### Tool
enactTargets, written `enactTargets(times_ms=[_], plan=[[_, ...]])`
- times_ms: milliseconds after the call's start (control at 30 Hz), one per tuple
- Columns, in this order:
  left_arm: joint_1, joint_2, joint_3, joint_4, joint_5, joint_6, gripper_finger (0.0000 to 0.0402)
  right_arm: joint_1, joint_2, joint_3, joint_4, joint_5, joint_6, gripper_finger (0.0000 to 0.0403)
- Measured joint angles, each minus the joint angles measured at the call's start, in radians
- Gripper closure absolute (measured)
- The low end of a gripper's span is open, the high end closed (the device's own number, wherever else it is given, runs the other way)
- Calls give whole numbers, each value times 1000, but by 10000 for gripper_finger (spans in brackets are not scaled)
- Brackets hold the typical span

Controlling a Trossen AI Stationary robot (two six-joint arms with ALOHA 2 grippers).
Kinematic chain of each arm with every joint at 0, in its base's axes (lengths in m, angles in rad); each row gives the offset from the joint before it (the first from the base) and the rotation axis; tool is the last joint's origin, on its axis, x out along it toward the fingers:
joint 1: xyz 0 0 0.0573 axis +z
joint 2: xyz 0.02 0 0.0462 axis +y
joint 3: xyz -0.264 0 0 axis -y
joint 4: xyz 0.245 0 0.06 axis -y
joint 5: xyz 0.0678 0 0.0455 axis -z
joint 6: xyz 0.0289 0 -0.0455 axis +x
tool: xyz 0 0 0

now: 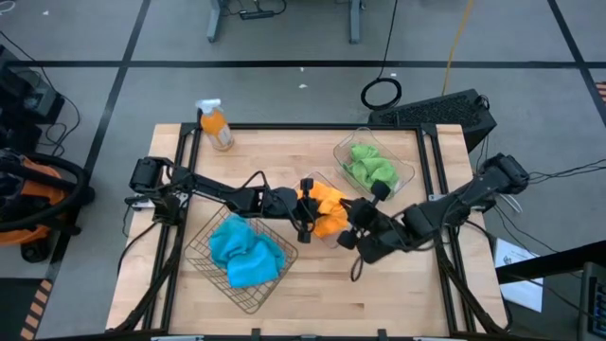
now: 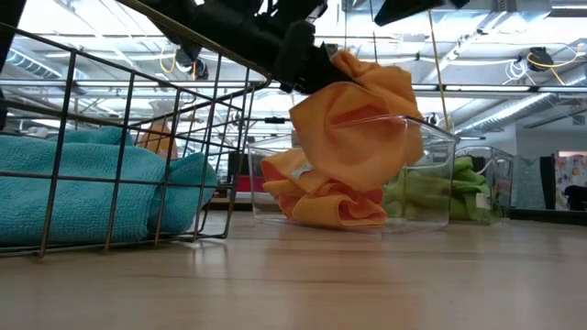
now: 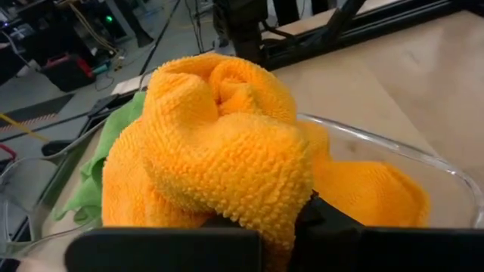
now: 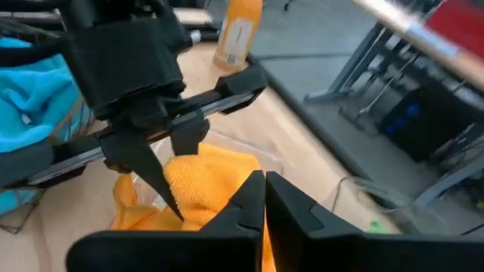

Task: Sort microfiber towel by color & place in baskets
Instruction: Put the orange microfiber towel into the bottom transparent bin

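My left gripper (image 1: 305,216) reaches in from the table's left and is shut on an orange microfiber towel (image 2: 358,128). The towel hangs over the middle clear tub (image 2: 431,174), where a second orange towel (image 2: 321,203) lies crumpled on the bottom. My right gripper (image 4: 263,198) is shut close by on the towel's right side, with nothing seen between its fingers. I cannot tell whether it touches the towel. Blue towels (image 1: 244,251) lie in the wire basket (image 1: 202,248). Green towels (image 1: 369,169) lie in the far clear tub (image 1: 405,170). My left gripper pinches a bunched fold of the orange towel (image 3: 265,219) between its two fingers, several layers thick. The fingers come from the table's left and slant a little downward. The towel bulges past the fingertips and hangs slack below them, its lower part (image 2: 353,179) down inside the tub's walls.
An orange spray bottle (image 1: 216,125) stands at the table's far left corner. The wire basket sits near the front left. The three containers crowd the table's middle, and bare wood shows along the near edge and at the right front.
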State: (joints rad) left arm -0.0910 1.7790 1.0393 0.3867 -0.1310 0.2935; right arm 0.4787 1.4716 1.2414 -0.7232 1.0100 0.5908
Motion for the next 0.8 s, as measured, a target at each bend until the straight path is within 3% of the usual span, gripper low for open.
enactTargets(times_ms=[167,333,600,800], plan=[[-16,0,0,3,1,0,387,-87,30,-28,24,-139,-15,399],[-34,0,0,-7,4,-7,341,-141,47,-88,81,-250,-32,402],[-42,-22,0,-52,4,-34,254,-153,46,-186,154,-328,-2,402],[-50,-51,1,-88,-7,-26,223,-155,46,-247,166,-362,57,402]])
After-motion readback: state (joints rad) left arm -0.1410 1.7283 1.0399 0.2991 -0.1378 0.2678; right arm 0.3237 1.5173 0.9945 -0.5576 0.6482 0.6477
